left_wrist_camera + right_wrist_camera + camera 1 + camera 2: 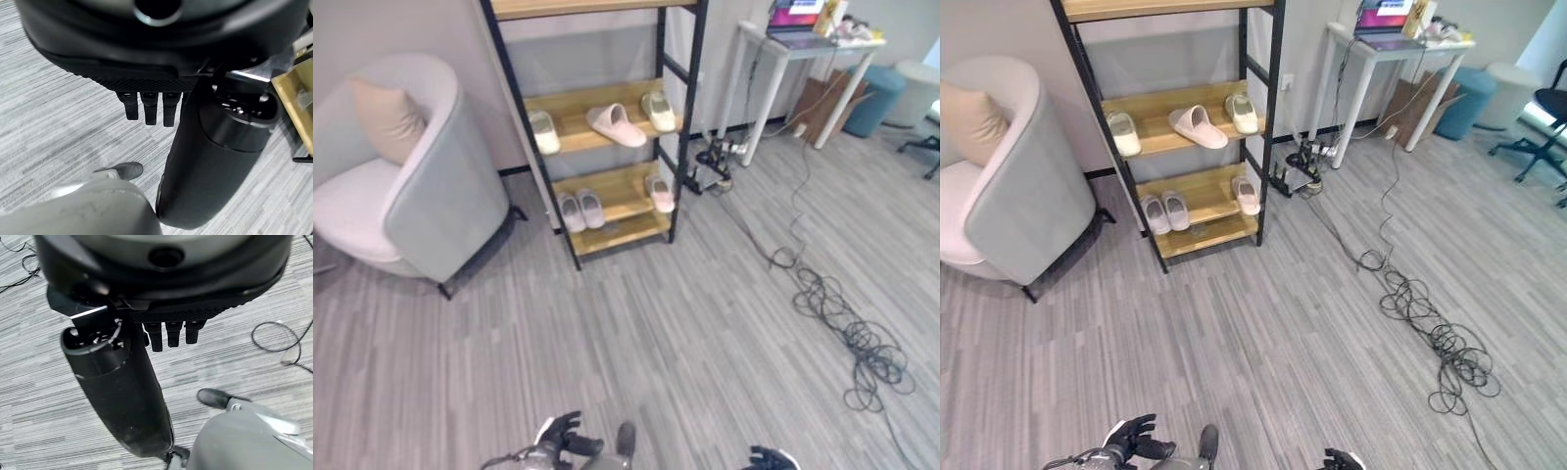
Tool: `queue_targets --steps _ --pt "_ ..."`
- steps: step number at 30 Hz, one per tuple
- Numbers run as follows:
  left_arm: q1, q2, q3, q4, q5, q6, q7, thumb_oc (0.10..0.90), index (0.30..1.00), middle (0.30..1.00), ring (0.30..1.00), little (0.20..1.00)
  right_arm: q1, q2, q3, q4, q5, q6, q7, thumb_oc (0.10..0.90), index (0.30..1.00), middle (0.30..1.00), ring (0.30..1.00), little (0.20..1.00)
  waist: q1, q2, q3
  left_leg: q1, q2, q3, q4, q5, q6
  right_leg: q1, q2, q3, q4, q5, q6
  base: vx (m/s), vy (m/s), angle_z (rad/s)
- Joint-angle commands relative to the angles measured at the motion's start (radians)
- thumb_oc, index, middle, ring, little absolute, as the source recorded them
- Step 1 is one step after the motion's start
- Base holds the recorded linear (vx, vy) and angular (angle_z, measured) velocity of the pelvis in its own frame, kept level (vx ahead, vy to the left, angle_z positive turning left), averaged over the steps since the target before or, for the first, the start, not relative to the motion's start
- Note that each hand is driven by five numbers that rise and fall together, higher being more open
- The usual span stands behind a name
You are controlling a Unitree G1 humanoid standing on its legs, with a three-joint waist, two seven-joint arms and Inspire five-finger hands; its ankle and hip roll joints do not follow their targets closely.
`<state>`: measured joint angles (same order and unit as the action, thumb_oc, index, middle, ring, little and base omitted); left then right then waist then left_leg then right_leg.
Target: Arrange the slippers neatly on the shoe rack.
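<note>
Both hands sit at the bottom edge of the head views, holding nothing: your left hand (563, 433) lower centre-left, your right hand (771, 457) lower right. Wrist views show each hand's fingers (146, 106) straight and relaxed over bare floor (705, 333), thumb alongside, nothing between them.

Slippers are all on the shoe rack (677, 117), upper centre of frame, well away from the hands. Middle shelf: one pale slipper (544, 131) at left, a pink slipper (616, 124) lying skewed mid-shelf, another pale one (658, 111) at right. Lower shelf: a paired set (580, 210) side by side at left, a lone pink one (660, 192) at right edge.

My read: nothing started yet; the step is approach. Walk in square to the rack, keeping left of the cable tangle (847, 328) on the right and off the armchair (411, 176) at left. Stop where the middle shelf is reachable. Take the skewed pink slipper first, pinch its strap, turn it toe-in, then bring its mate beside it. Watch the rack's side posts when reaching in.
</note>
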<state>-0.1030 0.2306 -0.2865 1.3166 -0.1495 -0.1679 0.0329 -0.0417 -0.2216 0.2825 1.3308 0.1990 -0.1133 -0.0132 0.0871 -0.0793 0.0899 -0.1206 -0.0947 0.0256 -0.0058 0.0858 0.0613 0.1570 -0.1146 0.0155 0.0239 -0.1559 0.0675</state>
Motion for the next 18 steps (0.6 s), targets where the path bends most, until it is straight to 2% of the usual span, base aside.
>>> queue_targets --steps 1,2,3,4,5,6,7,8,9,10,11,12,13,14,16,18 --pt "0.024 -0.034 -0.009 0.008 0.021 -0.013 -0.001 0.800 0.900 0.900 0.900 0.900 -0.003 -0.041 0.008 -0.049 -0.002 -0.023 0.007 0.800 0.900 0.900 0.900 0.900 0.038 -0.005 -0.035 -0.064 0.006 -0.052 0.143 -0.098 -0.037 -0.054 0.032 0.012 0.230 0.139 0.069 0.19 0.171 0.05" --pt "0.006 -0.030 -0.021 -0.010 0.017 -0.011 0.000 0.800 0.900 0.900 0.900 0.900 -0.021 -0.040 0.013 -0.063 0.001 -0.022 0.008 0.800 0.900 0.900 0.900 0.900 0.023 0.013 -0.015 -0.024 0.008 -0.071 0.135 -0.114 -0.012 -0.122 0.034 0.012 0.392 0.238 0.086 0.15 0.128 0.09" --pt "0.000 -0.028 -0.028 -0.013 0.021 -0.010 0.000 0.800 0.900 0.900 0.900 0.900 -0.023 -0.039 0.015 -0.070 0.000 -0.024 0.007 0.800 0.900 0.900 0.900 0.900 0.017 0.028 -0.006 -0.005 0.017 -0.079 0.131 -0.120 -0.004 -0.156 0.036 -0.005 0.447 0.248 0.089 0.14 0.126 0.11" --pt "0.000 -0.029 -0.028 -0.013 0.021 -0.010 0.000 0.800 0.900 0.900 0.900 0.900 -0.023 -0.039 0.015 -0.070 0.000 -0.024 0.007 0.800 0.900 0.900 0.900 0.900 0.016 0.027 -0.005 -0.005 0.015 -0.079 0.132 -0.121 -0.004 -0.157 0.034 -0.006 0.451 0.245 0.089 0.14 0.071 0.05" --pt "-0.003 -0.026 -0.032 -0.015 0.023 -0.010 0.002 0.800 0.900 0.900 0.900 0.900 -0.024 -0.036 0.019 -0.080 0.000 -0.026 0.006 0.800 0.900 0.900 0.900 0.900 0.006 0.041 0.003 0.024 0.025 -0.091 0.124 -0.129 0.002 -0.203 0.031 -0.029 0.497 0.241 0.080 0.31 0.067 0.09" --pt "-0.004 -0.024 -0.035 -0.016 0.026 -0.010 0.002 0.800 0.900 0.900 0.900 0.900 -0.021 -0.031 0.025 -0.095 0.002 -0.032 0.010 0.800 0.900 0.900 0.900 0.900 -0.014 0.059 0.007 0.084 0.036 -0.117 0.099 -0.148 0.005 -0.279 0.036 -0.076 0.476 0.198 0.055 0.31 0.062 0.12" --pt "-0.004 -0.024 -0.035 -0.016 0.026 -0.010 0.002 0.800 0.900 0.900 0.900 0.900 -0.021 -0.032 0.026 -0.096 0.002 -0.032 0.010 0.800 0.900 0.900 0.900 0.900 -0.018 0.057 0.010 0.089 0.033 -0.121 0.098 -0.151 0.004 -0.275 0.033 -0.079 0.481 0.191 0.054 0.33 0.011 0.08" --pt "-0.003 -0.024 -0.034 -0.016 0.026 -0.011 0.000 0.800 0.900 0.900 0.900 0.900 -0.021 -0.033 0.029 -0.100 0.001 -0.033 0.010 0.800 0.900 0.900 0.900 0.900 -0.027 0.059 0.012 0.111 0.033 -0.130 0.090 -0.161 0.003 -0.294 0.036 -0.096 0.448 0.171 0.048 0.33 -0.088 0.19" --pt "-0.002 -0.029 -0.036 -0.007 0.029 -0.012 -0.006 0.800 0.900 0.900 0.900 0.900 -0.026 -0.034 0.038 -0.111 0.000 -0.035 0.014 0.800 0.900 0.900 0.900 0.900 -0.045 0.057 0.013 0.158 0.035 -0.145 0.068 -0.183 -0.006 -0.333 0.039 -0.128 0.331 0.142 0.037 0.44 -0.117 0.38" --pt "-0.002 -0.030 -0.036 -0.003 0.030 -0.013 -0.006 0.800 0.900 0.900 0.900 0.900 -0.029 -0.035 0.041 -0.113 0.001 -0.036 0.014 0.800 0.900 0.900 0.900 0.900 -0.056 0.052 0.016 0.181 0.033 -0.158 0.063 -0.194 -0.009 -0.353 0.043 -0.130 0.281 0.151 0.038 0.35 -0.107 0.43" --pt "-0.001 -0.030 -0.036 -0.002 0.030 -0.013 -0.006 0.800 0.900 0.900 0.900 0.900 -0.029 -0.035 0.042 -0.113 0.001 -0.036 0.014 0.800 0.900 0.900 0.900 0.900 -0.058 0.055 0.019 0.187 0.036 -0.159 0.062 -0.198 -0.010 -0.348 0.045 -0.132 0.281 0.147 0.037 0.39 -0.126 0.37" --pt "-0.001 -0.034 -0.029 0.012 0.033 -0.013 -0.003 0.800 0.900 0.900 0.900 0.900 -0.028 -0.036 0.044 -0.114 0.002 -0.035 0.016 0.800 0.900 0.900 0.900 0.900 -0.082 0.043 0.019 0.235 0.035 -0.197 0.052 -0.221 -0.022 -0.391 0.062 -0.100 0.173 0.179 0.048 0.29 -0.094 0.23" --pt "0.000 -0.035 -0.029 0.012 0.033 -0.013 -0.003 0.800 0.900 0.900 0.900 0.900 -0.027 -0.036 0.045 -0.114 0.002 -0.035 0.016 0.800 0.900 0.900 0.900 0.900 -0.082 0.048 0.022 0.242 0.040 -0.198 0.050 -0.226 -0.022 -0.384 0.067 -0.102 0.171 0.177 0.047 0.50 -0.187 0.20" --pt "-0.001 -0.039 -0.022 0.018 0.026 -0.015 -0.002 0.800 0.900 0.900 0.900 0.900 -0.024 -0.036 0.044 -0.110 0.004 -0.031 0.016 0.800 0.900 0.900 0.900 0.900 -0.094 0.043 0.020 0.277 0.051 -0.225 0.051 -0.238 -0.036 -0.402 0.076 -0.076 0.120 0.210 0.055 0.33 -0.160 0.28" --pt "0.004 -0.040 -0.021 0.021 0.026 -0.016 -0.004 0.800 0.900 0.900 0.900 0.900 -0.014 -0.039 0.041 -0.109 0.006 -0.032 0.017 0.800 0.900 0.900 0.900 0.900 -0.094 0.043 0.015 0.289 0.057 -0.229 0.058 -0.248 -0.042 -0.380 0.077 -0.074 0.099 0.211 0.049 0.31 -0.174 0.47" --pt "0.018 -0.050 -0.023 0.025 0.034 -0.015 -0.007 0.800 0.900 0.900 0.900 0.900 0.007 -0.040 0.043 -0.100 0.001 -0.032 0.020 0.800 0.900 0.900 0.900 0.900 -0.093 0.049 -0.012 0.290 0.089 -0.238 0.115 -0.220 -0.079 -0.341 0.093 -0.075 0.098 0.203 0.022 0.29 -0.175 0.60"
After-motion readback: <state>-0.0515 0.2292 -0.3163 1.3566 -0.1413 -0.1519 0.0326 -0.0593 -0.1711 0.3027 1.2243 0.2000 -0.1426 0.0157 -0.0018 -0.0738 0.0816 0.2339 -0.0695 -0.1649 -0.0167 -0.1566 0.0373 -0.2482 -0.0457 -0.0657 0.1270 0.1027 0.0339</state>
